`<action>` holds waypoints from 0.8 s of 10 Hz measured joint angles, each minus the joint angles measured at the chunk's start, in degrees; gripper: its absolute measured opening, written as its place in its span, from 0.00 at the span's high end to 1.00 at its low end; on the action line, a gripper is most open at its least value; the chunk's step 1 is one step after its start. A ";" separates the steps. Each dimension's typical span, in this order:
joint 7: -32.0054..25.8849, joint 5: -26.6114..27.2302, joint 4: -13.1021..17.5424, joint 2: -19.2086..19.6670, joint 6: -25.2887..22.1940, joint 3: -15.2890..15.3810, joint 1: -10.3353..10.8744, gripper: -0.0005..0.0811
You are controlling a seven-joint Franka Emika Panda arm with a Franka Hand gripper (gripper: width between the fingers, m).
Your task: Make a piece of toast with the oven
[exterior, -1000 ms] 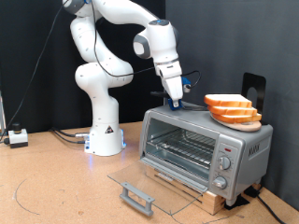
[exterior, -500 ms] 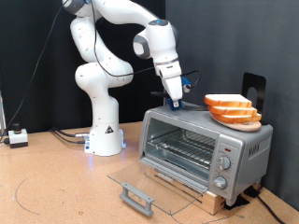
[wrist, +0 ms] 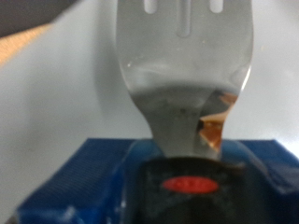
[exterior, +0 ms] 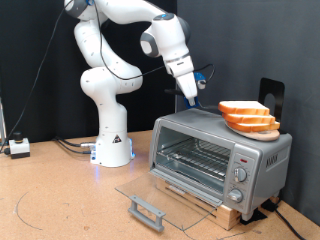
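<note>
Silver oven [exterior: 215, 153] gapes open; tool [exterior: 192, 102] hovers above.

The oven [exterior: 218, 155] stands at the lower right of the exterior view with its glass door [exterior: 160, 195] folded flat onto the bench [exterior: 60, 195], so the cavity mouth is unobstructed from the front. The wire rack [exterior: 195, 158] spans the cavity at mid-height, dividing the room inside. The door and its bar handle [exterior: 146, 211] occupy the bench directly ahead of the opening. On the oven roof, stacked bread slices [exterior: 248, 117] take up the right half; the left half is bare metal. The claw [exterior: 192, 100] hangs just above that bare part, apart from the roof, with a metal spatula [wrist: 183, 65] filling the wrist view. The robot base [exterior: 112, 145] blocks the left centre.
</note>
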 joint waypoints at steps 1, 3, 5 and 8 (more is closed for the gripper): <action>0.00 0.04 0.64 -1.71 -2.10 -0.82 0.00 0.48; 0.21 0.00 1.25 -4.84 -5.60 -1.80 -0.12 0.48; 0.58 -1.67 1.52 -6.92 -9.88 -1.88 -0.66 0.48; 0.58 -4.48 2.58 -7.53 -15.28 -1.99 -1.37 0.48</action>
